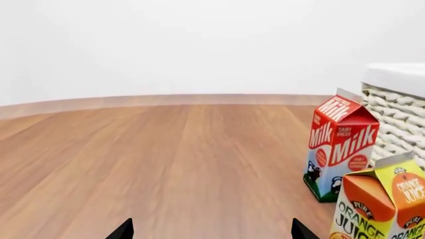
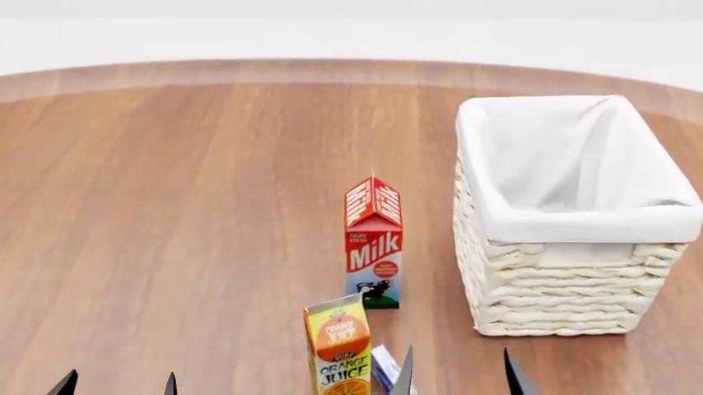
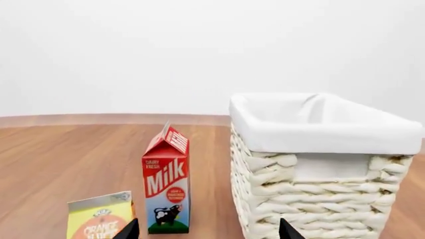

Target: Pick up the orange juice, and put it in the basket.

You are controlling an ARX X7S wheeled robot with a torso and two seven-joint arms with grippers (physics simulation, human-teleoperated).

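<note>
Both grippers, left & right, spread wide, empty, orange juice between.

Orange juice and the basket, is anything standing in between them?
Mostly bare wood in the head view: the milk carton stands behind the orange juice, left of the basket.

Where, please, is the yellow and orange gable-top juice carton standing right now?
In the head view the orange juice carton stands upright on the wooden floor, near the bottom edge, just in front of the red and white milk carton.
</note>
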